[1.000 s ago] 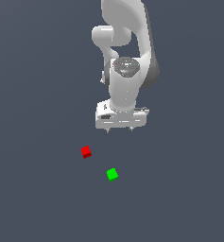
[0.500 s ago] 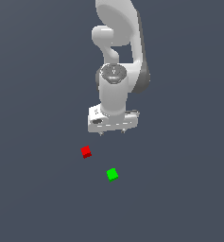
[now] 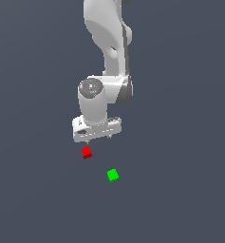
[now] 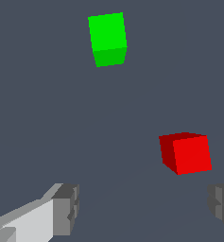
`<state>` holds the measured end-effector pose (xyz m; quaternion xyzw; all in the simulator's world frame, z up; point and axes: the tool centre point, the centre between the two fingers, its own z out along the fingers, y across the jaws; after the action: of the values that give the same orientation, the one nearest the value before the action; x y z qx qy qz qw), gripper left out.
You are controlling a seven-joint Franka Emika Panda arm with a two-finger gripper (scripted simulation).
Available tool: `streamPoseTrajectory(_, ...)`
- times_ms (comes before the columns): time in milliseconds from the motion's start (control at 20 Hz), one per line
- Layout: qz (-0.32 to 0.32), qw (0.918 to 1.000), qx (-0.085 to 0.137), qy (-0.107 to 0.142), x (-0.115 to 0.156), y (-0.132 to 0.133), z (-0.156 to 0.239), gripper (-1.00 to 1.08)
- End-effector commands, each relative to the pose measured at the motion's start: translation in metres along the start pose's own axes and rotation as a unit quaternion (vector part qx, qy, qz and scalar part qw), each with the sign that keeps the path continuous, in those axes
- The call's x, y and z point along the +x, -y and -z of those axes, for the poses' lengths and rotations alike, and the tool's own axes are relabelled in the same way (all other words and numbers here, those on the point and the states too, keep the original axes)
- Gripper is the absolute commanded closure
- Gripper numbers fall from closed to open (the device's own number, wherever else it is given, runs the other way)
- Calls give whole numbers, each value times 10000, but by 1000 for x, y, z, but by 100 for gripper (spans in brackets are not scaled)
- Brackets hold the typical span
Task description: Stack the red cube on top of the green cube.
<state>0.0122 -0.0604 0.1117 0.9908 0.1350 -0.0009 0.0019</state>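
End effector (image 3: 100, 138): we are holding it spread and empty, hovering above the counter (image 3: 180, 190); red cube (image 3: 86, 152) is sitting just below its left end, mid-frame; green cube (image 3: 112, 175) is lying lower right, apart; we are needing a slight leftward descent.

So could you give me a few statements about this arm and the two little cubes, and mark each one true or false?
1. The small bright-red cube sits on top of the small bright-green cube. False: both lie apart on the dark grey floor.
2. The white gripper is holding nothing. True: its fingers are spread with empty space between.
3. The gripper is nearer the red cube than the green one. True.
4. The green cube is clamped in the gripper. False: it lies free, beyond the red cube.
5. The two cubes touch each other. False: bare floor separates them.
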Motion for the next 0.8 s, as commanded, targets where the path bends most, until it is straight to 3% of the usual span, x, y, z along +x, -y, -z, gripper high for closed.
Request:
streamPoseTrajectory(0, 178, 9998, 4, -5, 0, -17, -10, -92)
streamPoseTrajectory(400, 579, 9983, 14, -11, 3, -58, -33, -92)
streamPoseTrajectory(750, 731, 9973, 17, -13, 6, -72, -42, -92)
